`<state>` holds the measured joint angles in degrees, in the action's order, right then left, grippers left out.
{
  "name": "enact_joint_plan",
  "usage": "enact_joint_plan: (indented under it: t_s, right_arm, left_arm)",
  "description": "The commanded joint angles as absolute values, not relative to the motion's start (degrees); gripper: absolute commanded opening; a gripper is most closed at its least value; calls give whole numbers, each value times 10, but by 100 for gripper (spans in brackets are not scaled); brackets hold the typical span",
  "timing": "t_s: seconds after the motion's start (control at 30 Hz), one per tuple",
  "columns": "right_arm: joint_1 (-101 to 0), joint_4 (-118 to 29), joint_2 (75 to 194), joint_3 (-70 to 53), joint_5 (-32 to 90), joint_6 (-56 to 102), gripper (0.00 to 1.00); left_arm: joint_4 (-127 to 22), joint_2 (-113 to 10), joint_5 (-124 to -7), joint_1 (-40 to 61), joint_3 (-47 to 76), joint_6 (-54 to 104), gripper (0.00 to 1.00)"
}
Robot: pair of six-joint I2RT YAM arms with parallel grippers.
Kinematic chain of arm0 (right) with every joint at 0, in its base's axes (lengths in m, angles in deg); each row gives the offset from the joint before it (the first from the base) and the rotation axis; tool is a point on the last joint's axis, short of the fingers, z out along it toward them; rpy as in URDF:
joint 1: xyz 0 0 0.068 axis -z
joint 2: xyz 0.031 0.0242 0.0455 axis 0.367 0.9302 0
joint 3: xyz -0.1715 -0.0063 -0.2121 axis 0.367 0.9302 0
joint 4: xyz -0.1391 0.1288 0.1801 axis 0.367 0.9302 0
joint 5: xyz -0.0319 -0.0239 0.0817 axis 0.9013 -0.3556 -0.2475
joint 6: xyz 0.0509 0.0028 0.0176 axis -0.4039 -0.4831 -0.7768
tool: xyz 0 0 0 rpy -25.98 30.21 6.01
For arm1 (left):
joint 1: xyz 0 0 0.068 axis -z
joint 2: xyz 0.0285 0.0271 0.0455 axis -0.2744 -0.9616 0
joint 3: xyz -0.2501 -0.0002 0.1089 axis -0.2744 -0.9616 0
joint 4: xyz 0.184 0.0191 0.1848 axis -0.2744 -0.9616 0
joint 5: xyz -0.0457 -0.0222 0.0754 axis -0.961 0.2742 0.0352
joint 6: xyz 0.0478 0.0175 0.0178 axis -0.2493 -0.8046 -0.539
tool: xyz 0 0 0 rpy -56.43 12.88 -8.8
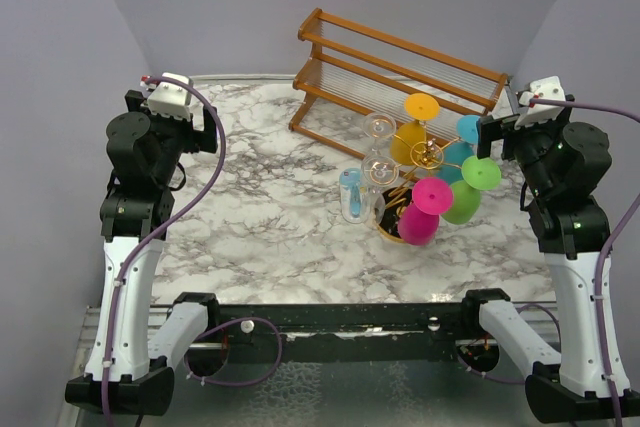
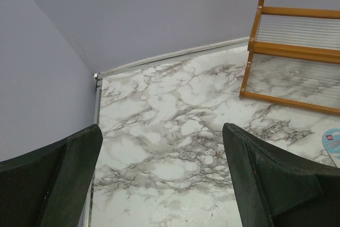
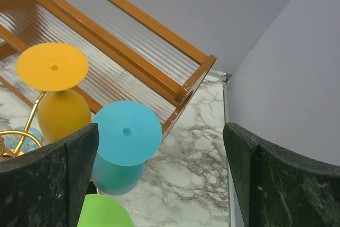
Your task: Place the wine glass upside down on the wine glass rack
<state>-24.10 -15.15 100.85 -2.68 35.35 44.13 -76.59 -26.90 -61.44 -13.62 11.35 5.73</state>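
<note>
The gold wire wine glass rack (image 1: 428, 154) stands right of the table's centre. Several glasses hang on it upside down: orange (image 1: 415, 134), teal (image 1: 460, 154), green (image 1: 466, 194), magenta (image 1: 421, 215) and two clear ones (image 1: 379, 128). A pale blue-footed glass (image 1: 352, 195) is upside down at the rack's left side; I cannot tell whether it hangs or stands. My left gripper (image 1: 205, 130) is open and empty, raised at the far left. My right gripper (image 1: 493, 133) is open and empty, just right of the rack. The right wrist view shows the orange (image 3: 58, 97), teal (image 3: 125, 131) and green (image 3: 103, 212) glasses.
A brown wooden slatted shelf (image 1: 400, 72) stands at the back behind the gold rack, and shows in the left wrist view (image 2: 289, 30) and the right wrist view (image 3: 133, 41). Purple walls close in the back and both sides. The marble table (image 1: 260, 197) has a raised rim.
</note>
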Motion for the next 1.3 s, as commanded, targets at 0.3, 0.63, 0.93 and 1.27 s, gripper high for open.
enact_joint_plan:
  t_s: [0.3,0.63,0.93,1.27]
  right_arm:
    - [-235,-149,1001,-27,327,444,100]
    - [-233,-149,1000,-25,322,444,100]
    - [-231,-147,999,-24,317,444,99]
    - [-230,-147,998,-23,314,444,100]
  left_arm:
    - [-761,-256,-617,-140,110,55,99]
    - [-761,-254,-619,-139,108,54,99]
    - [-759,-254,-621,-140,107,53,99]
    - [-760,-250,-622,-139,105,52,99]
